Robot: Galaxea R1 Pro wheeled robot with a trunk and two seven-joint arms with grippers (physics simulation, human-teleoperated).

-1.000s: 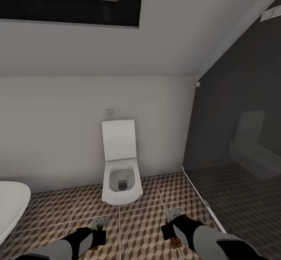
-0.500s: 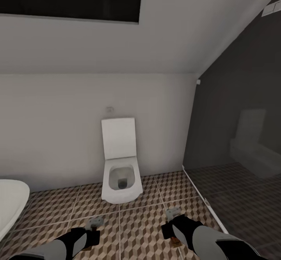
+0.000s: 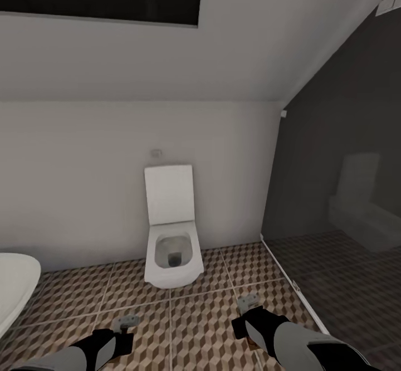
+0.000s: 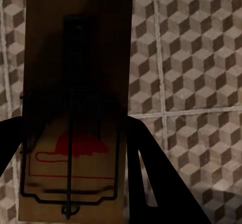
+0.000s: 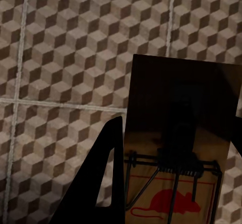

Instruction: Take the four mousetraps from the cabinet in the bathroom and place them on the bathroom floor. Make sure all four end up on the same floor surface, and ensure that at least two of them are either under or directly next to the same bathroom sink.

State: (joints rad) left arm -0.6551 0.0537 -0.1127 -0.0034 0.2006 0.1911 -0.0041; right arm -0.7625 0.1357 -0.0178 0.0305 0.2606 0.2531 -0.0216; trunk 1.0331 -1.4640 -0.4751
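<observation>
Each gripper is shut on a mousetrap. In the left wrist view a brown wooden mousetrap with a wire frame and a red mouse mark sits between the dark fingers of my left gripper. The right wrist view has a second mousetrap clamped in my right gripper. Both traps hang above the cube-patterned bathroom floor. In the head view the left gripper and right gripper reach out low over the tiles. The cabinet is out of view.
A white square toilet with its lid up stands against the far wall, ahead of both grippers. The curved white rim of the sink is at the left edge. A dark grey glass partition closes off the right side.
My left gripper has drawn back and to the left with its mousetrap. The right arm has held still. The view has tilted slightly, so the toilet sits a little higher.
</observation>
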